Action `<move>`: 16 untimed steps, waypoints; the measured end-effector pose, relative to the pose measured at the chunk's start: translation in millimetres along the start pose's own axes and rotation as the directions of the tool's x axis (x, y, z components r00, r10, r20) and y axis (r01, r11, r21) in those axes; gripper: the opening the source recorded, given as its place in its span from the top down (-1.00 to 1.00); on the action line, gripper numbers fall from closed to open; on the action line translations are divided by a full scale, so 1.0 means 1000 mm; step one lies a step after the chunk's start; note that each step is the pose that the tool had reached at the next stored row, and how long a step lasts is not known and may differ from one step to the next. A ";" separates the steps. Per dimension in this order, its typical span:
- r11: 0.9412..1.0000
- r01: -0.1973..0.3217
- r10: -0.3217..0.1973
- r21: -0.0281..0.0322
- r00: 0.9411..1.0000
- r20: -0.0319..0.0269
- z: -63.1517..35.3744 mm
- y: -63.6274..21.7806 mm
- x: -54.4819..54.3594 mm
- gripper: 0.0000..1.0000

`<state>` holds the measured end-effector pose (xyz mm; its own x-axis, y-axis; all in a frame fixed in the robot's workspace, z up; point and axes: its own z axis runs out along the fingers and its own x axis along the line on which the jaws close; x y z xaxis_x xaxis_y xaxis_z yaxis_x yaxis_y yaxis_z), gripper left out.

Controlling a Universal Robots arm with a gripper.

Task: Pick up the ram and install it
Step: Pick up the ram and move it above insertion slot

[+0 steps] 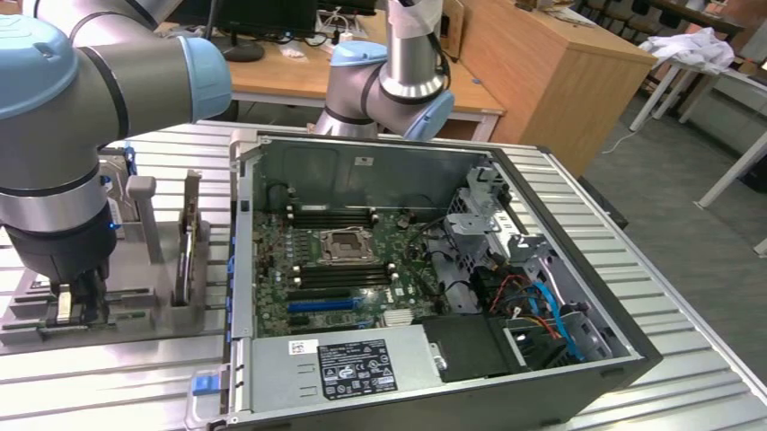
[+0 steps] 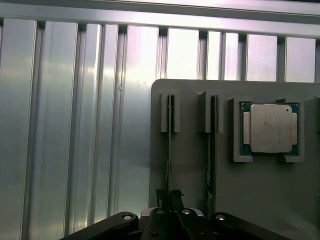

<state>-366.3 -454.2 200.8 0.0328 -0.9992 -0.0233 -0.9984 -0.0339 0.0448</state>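
Both of my fingers (image 2: 159, 216) sat close together on either side of the ram (image 2: 170, 150), and I judged them closed on its thin edge. The ram stood on edge in a groove of the grey holder (image 2: 190, 90), out on the ribbed metal counter (image 2: 75, 125) beside the open computer case (image 1: 359, 166), at the exterior view's left. I took this to be the pick-up step, with the grip made and the stick not yet lifted, so most of the task remained. Freeing it, I judged, would call for a straight pull in line with the groove walls, because so thin a board could bind or flex if tipped sideways. A second stick (image 2: 212, 150) stood in the neighbouring groove, near but not touching mine. A square processor (image 2: 270, 127) with a dull metal cap lay flat in a pocket on the far side of that stick. The holder looked matt and moulded, while the counter was bright with long parallel ridges. Inside the case, the green motherboard (image 1: 348, 260) lay flat, with long dark memory slots (image 1: 336, 215) beside the processor socket.
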 end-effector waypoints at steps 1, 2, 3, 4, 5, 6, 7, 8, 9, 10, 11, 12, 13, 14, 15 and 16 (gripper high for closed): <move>1.000 0.000 0.000 0.000 1.000 0.000 0.0000 0.0000 0.000 0.76; 1.000 0.000 0.000 0.000 1.000 0.000 0.0001 0.0000 0.000 0.76; 1.000 0.000 0.000 0.000 1.000 0.000 0.0001 0.0000 0.000 0.76; 1.000 0.000 0.000 0.000 1.000 0.000 0.0001 0.0000 0.000 0.76; 1.000 0.000 0.000 0.000 1.000 0.000 0.0001 0.0000 0.000 0.76; 1.000 -0.001 0.001 0.000 1.000 0.000 0.0001 0.0000 0.000 0.76; 1.000 -0.005 0.005 0.000 1.000 0.000 0.0001 0.0000 0.000 0.76; 1.000 -0.010 0.010 0.000 1.000 0.001 0.0001 0.0000 0.000 0.76; 1.000 -0.012 0.012 0.000 1.000 0.001 0.0001 0.0000 0.000 0.76; 1.000 -0.012 0.012 0.000 1.000 0.001 0.0001 0.0000 0.000 0.76; 1.000 -0.012 0.012 0.000 1.000 0.001 0.0001 0.0000 0.000 0.76; 1.000 -0.012 0.012 0.000 1.000 0.001 0.0001 0.0000 0.000 0.76; 1.000 -0.012 0.012 0.000 1.000 0.001 0.0001 0.0000 0.000 0.76; 1.000 -0.012 0.012 0.000 1.000 0.001 0.0001 0.0000 0.000 0.76; 1.000 -0.012 0.012 0.000 1.000 0.001 0.0001 0.0000 0.000 0.76; 1.000 -0.012 0.012 0.001 1.000 0.001 0.0000 0.0000 0.000 0.76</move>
<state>-366.3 -454.2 200.8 0.0204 -0.9995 -0.0235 -0.9988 -0.0215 0.0446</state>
